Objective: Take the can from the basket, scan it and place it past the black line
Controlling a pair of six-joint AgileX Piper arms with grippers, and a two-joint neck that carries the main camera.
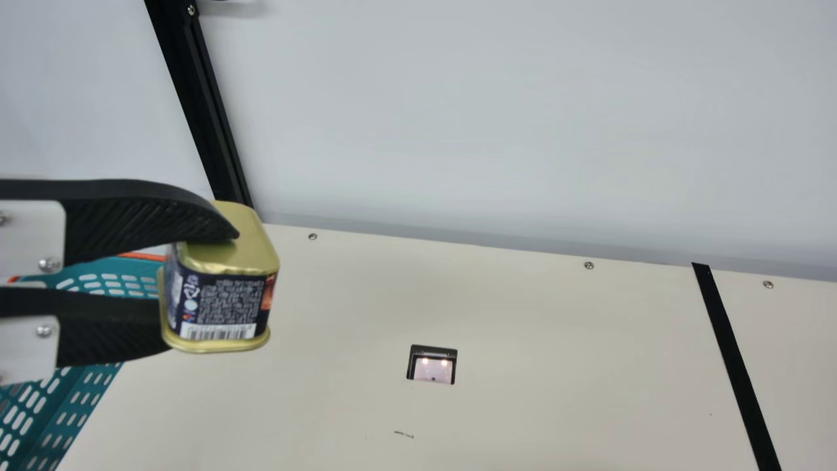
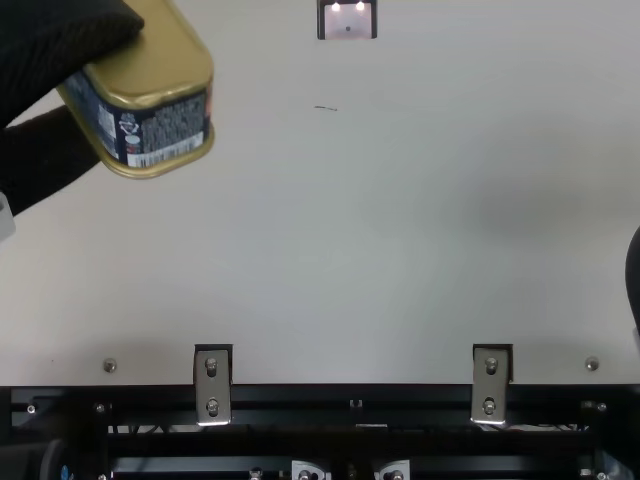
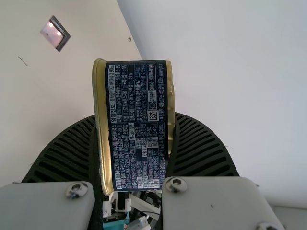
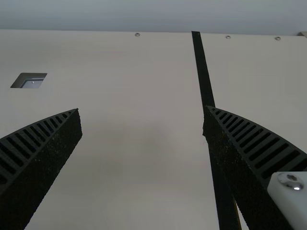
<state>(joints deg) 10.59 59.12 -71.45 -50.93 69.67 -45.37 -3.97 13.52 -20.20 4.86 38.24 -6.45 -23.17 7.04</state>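
Left gripper (image 1: 203, 294): clamped on the can (image 1: 219, 297), a rectangular gold-rimmed tin with a dark printed label. Fingers press on its two gold end faces. Can is held up off the table (image 1: 327, 392), on the basket side of the scanner window (image 1: 433, 364), well apart from the black line (image 1: 735, 360). Barcode visible on one narrow side in the main view. Upper finger covers part of the gold end there; lower fingertip is hidden behind the can.

Teal basket (image 1: 49, 399) is cut off at the main view's left edge, partly behind the gripper and can. Can't tell what's in it. Scanner window has two lights lit.

Top view: the can is cropped by the top edge, and one finger covers part of it. Right gripper (image 2: 636, 285) is just a dark sliver at the right edge. In its own wrist view, right gripper (image 4: 142, 115) has fingers wide apart, nothing between them but air, one finger overlapping the black line.

Left wrist view: broad label faces the camera, small patch of clutter below it, too jumbled to identify.
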